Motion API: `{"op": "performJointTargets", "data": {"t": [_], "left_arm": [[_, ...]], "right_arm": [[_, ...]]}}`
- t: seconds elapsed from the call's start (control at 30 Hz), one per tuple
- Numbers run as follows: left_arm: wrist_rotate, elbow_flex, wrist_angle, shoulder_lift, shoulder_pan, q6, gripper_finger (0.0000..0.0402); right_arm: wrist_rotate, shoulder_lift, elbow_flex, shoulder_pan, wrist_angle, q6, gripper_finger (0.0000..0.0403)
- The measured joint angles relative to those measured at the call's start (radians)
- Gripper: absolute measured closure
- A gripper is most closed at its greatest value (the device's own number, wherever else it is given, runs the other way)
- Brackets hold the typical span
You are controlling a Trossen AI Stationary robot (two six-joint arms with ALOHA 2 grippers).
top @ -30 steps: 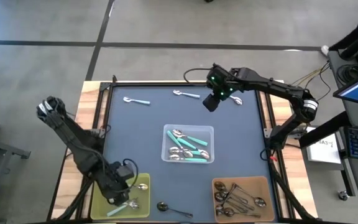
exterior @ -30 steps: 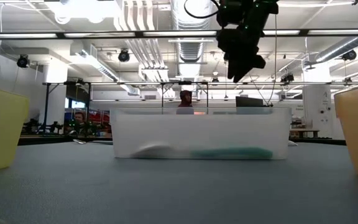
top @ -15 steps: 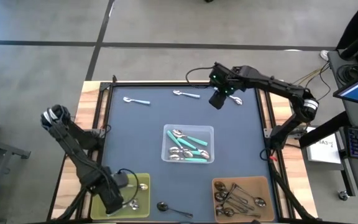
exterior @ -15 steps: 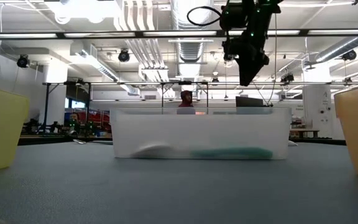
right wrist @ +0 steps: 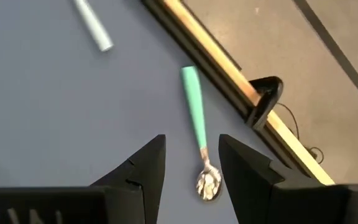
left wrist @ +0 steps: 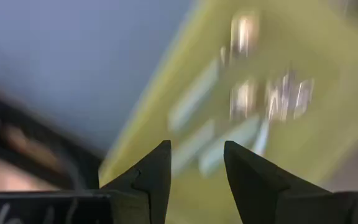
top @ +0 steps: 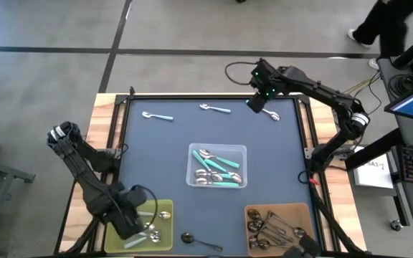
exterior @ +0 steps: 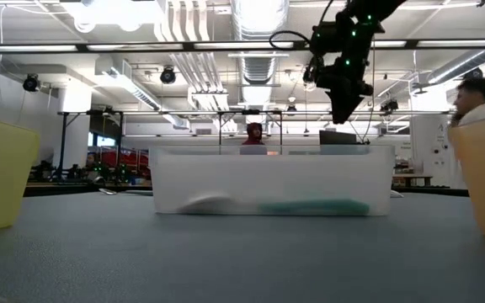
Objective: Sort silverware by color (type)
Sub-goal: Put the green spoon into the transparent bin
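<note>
Over the far right corner of the counter [top: 149,150] hangs the right pincer [top: 258,102]. Its two fingers are apart, with a clear gap between them, and they hold nothing. Right below it lies a teal spoon [right wrist: 199,137] on the blue top, and the pincer does not touch it. In the right wrist view the spoon's shiny bowl sits between the two dark fingers. From above, this spoon lies slanted, near the far right edge of the counter.

The left pincer [left wrist: 194,165] is over the yellow bin [top: 162,244] at the near left corner. Its fingers are apart too, and nothing is between them. Pale-handled spoons [top: 148,231] lie in the bin under it, blurred in the left wrist view.

Two more pale blue spoons lie on the far side of the counter. One pale spoon [top: 158,116] is at the far left, its long side running left to right, bowl to the left. The other pale spoon [top: 214,109] is near the far middle, also lying left to right with its bowl to the left.

The clear bin [top: 217,166] in the middle holds teal spoons [top: 223,172], lying mostly left to right. The brown bin [top: 277,228] at the near right holds dark metal spoons [top: 271,224] in a heap. One dark spoon [top: 199,241] lies on the near edge between the yellow and brown bins, bowl to the left.
</note>
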State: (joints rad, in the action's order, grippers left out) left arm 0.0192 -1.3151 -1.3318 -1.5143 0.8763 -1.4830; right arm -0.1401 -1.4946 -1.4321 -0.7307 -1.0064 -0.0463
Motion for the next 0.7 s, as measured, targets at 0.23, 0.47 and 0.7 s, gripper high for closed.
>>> {"op": "performJointTargets", "data": {"t": [0.23, 0.47, 0.7], "left_arm": [[0.382, -0.011, -0.026, 0.006, -0.152, -0.004, 0.0271], [0.444, 0.009, -0.044, 0.008, -0.406, 0.081, 0.0271], [0.465, 0.007, -0.025, 0.008, -0.607, 0.234, 0.0271]], "right_arm": [[0.018, -0.092, 0.071, -0.110, 0.025, -0.068, 0.0266], [0.132, -0.276, 0.073, -0.224, 0.020, -0.118, 0.0268], [0.146, -0.388, 0.064, -0.251, 0.022, -0.152, 0.0273]]}}
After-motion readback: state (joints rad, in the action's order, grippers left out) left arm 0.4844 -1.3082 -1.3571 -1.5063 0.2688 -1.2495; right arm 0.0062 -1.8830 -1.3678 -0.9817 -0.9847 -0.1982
